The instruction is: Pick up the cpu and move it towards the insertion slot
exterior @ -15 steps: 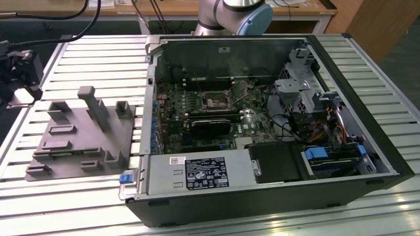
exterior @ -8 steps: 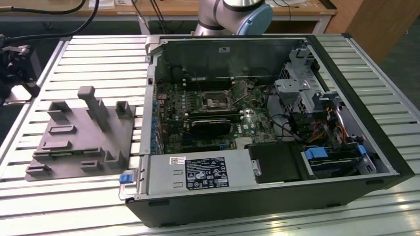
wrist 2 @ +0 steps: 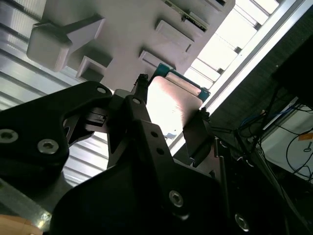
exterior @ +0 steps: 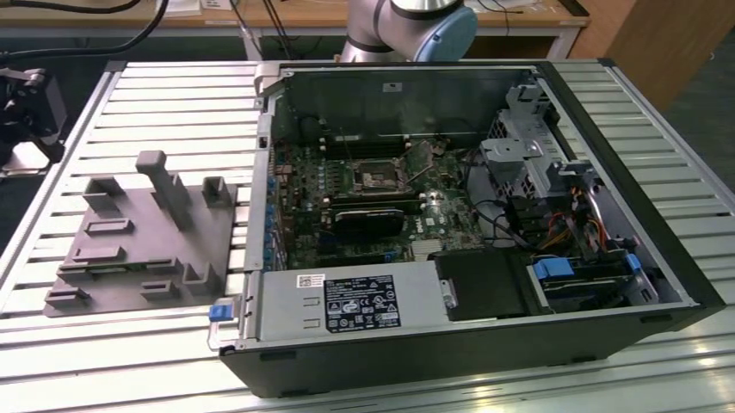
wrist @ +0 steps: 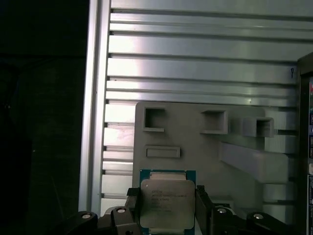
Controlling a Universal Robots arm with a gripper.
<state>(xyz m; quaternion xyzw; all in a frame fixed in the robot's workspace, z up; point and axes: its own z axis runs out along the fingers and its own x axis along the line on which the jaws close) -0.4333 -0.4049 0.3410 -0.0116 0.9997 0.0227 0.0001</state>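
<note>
The cpu [wrist: 165, 200], a silvery square chip with a teal-green rim, sits between two black fingers [wrist: 202, 204] of my gripper [wrist: 166, 204], which is shut on it. In the second wrist view the cpu [wrist 2: 172, 100] shows a shiny face and a teal edge, pinched inside the gripper [wrist 2: 171, 102]. In both wrist views it hangs well above the grey fixture plate [wrist: 195, 142]. The insertion slot [exterior: 376, 177] is a dark square socket in a metal bracket on the green board inside the open case, to the exterior view's right of the fixture plate [exterior: 138, 249].
The open black computer case [exterior: 643, 215] holds a black fan card [exterior: 367, 222], a power supply [exterior: 339, 303], cables and a drive cage [exterior: 522, 155]. The fixture plate carries upright blocks [exterior: 167, 185]. The arm's base [exterior: 414, 21] stands behind the case on the slatted aluminium table [exterior: 172, 95].
</note>
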